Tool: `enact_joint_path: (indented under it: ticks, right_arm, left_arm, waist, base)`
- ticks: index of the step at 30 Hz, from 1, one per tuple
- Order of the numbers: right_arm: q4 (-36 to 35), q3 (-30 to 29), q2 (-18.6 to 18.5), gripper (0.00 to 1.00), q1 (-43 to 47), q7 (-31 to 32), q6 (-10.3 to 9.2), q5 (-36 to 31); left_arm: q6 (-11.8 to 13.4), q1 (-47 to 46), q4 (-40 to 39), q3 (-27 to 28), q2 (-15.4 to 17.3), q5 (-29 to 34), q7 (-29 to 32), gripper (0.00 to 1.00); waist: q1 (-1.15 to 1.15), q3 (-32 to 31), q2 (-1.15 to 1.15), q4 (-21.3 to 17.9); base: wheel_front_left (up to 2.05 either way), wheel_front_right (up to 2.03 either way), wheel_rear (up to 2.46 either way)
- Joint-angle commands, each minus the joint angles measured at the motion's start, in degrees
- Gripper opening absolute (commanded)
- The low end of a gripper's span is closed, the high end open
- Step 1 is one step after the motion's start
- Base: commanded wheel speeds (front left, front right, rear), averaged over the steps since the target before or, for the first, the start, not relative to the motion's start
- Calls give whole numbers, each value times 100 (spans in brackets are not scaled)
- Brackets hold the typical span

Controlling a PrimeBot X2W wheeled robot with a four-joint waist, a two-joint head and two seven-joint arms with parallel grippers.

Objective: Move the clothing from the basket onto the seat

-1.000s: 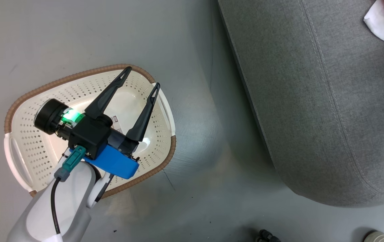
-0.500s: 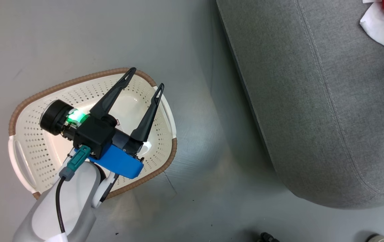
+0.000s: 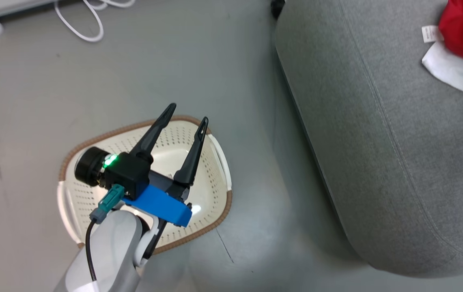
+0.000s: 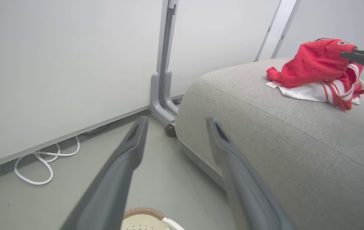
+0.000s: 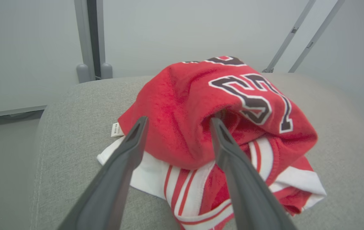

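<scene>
A: Two pieces, the clothing [image 4: 312,60] – where?
B: Heaped on the seat [image 5: 57,127], across the cushion from the basket [image 3: 211,174]. Red jersey [image 5: 175,105] on top, black white-edged numerals showing; red-and-white striped piece [image 5: 197,188] underneath.
A: Right gripper [image 5: 179,120]?
B: Fingers spread wide, released, nothing pinched. Tips right at the jersey's front fold – touching or just short, can't tell. Left wrist view catches one of its fingers at the top of the heap.
A: Left gripper [image 3: 188,113]?
B: Fingers apart too, grasping nothing. Hangs above the basket, tips pointing roughly toward the seat.
A: Basket?
B: On the grey floor [image 3: 174,61], near the seat's edge, not touching it. Brown rim and both white handles show past the arm. White cable [image 3: 89,24] looped on the floor farther off.
</scene>
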Motion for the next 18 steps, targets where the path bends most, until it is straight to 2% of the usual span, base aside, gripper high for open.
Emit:
enact_joint_path:
  ticks: [1, 6, 10, 18]
  right_arm:
    - [-112, 27, 77, 100, 244, -14, 1, -52]
    - [-779, 119, 293, 100, 1056, -8, 1, -314]
    - [-1440, 171, 606, 100, 1722, 106, 1, -462]
    - [-3007, 454, 1119, 100, 2922, 689, 1, -544]
  left_arm:
    - [-41, 112, 23, 69, -56, -34, -14, 100]
    - [-45, 543, 154, 360, -285, -76, -14, 100]
    - [-48, 908, 260, 588, -450, -69, -14, 100]
    - [-38, 1451, 391, 1039, -638, -79, -15, 100]
  waist:
    - [0, -439, 0, 236]
    - [0, -1040, 0, 430]
    - [0, -1483, 0, 622]
    - [0, -2087, 0, 1029]
  base:
    - [0, 0, 0]
    - [0, 0, 0]
    - [0, 0, 0]
    - [0, 0, 0]
